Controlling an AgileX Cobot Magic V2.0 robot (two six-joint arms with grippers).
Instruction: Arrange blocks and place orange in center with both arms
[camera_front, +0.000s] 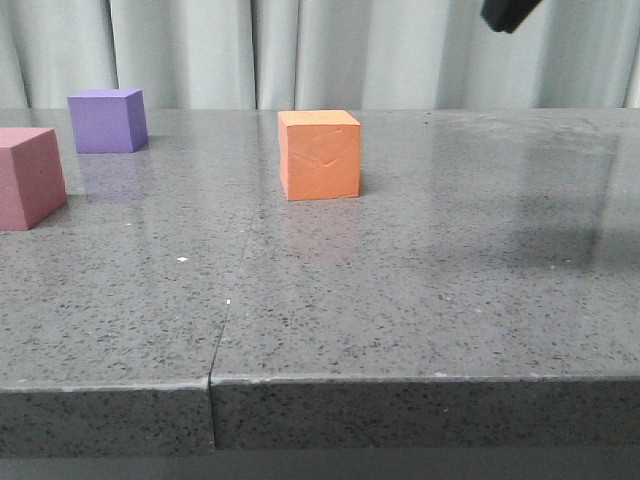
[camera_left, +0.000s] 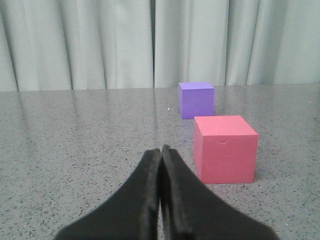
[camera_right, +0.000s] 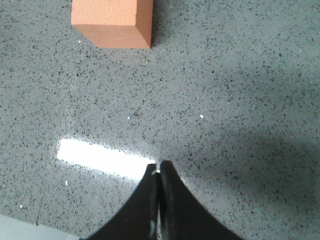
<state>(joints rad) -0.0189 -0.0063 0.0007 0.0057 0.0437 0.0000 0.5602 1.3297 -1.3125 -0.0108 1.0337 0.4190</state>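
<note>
Orange foam cube (camera_front: 320, 155) upright mid-table on grey speckled stone (camera_front: 420, 300); purple foam cube (camera_front: 107, 120) and pink-red foam cube (camera_front: 28, 177) far left, apart. Left gripper (camera_left: 160, 150) pressed closed, empty, near pink-red; right gripper (camera_right: 158, 166) likewise, raised.

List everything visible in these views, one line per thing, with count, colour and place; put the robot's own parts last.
Orange foam cube: one, orange with a creased front face, mid-table, standing alone.
Purple foam cube: one, purple, far left of the table, behind the pink-red one.
Pink-red foam cube: one, pink-red, left edge of the front view, nearer than the purple cube and apart from it.
Speckled stone table: one, grey, with a seam running front to back.
Pleated curtain: pale grey, behind the table.
Left pincer: one, black, shut, empty, low over the table, facing the pink-red cube.
Right pincer: one, black, shut, empty, above the table near the orange cube.
</note>
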